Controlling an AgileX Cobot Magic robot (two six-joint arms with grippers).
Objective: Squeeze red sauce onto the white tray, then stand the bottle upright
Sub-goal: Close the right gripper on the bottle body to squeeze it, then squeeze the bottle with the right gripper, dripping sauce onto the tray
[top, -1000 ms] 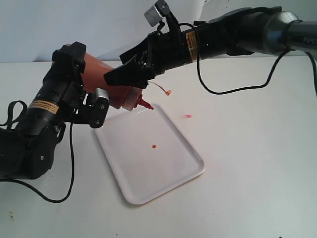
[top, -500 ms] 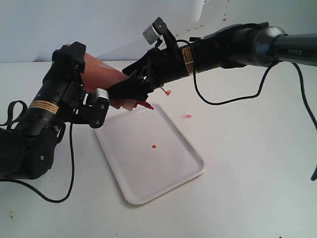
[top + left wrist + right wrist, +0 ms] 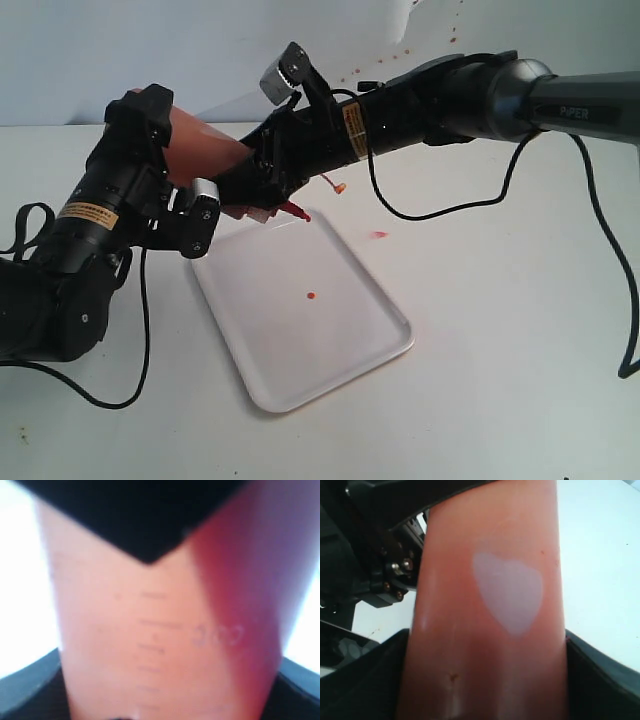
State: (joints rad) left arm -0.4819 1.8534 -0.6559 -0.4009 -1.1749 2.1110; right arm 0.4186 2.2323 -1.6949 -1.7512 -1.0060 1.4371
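Note:
The bottle [image 3: 205, 145] hangs tilted over the far corner of the white tray [image 3: 340, 350], with its red nozzle [image 3: 295, 210] pointing down at the rim and its tethered cap [image 3: 340, 187] dangling. My left gripper [image 3: 180, 165] is shut on the bottle's rear half. My right gripper [image 3: 255, 182] straddles the body near the neck, a finger pressed on each side. The bottle [image 3: 150, 640] fills the left wrist view, with red sauce [image 3: 245, 580] darker along one side. In the right wrist view the bottle [image 3: 485, 630] sits between black fingers [image 3: 600, 680]. One tiny red dot [image 3: 311, 296] lies on the tray.
A pinkish-red speck [image 3: 379, 234] marks the white table [image 3: 500, 350] just beyond the tray's far edge. The right arm's black cable [image 3: 440, 205] droops over the table behind the tray. The left arm's cable [image 3: 140, 340] loops near the tray's left side.
My right gripper has moved left and down along the bottle, from above the nozzle end to around the body. The left gripper, bottle and tray have stayed put.

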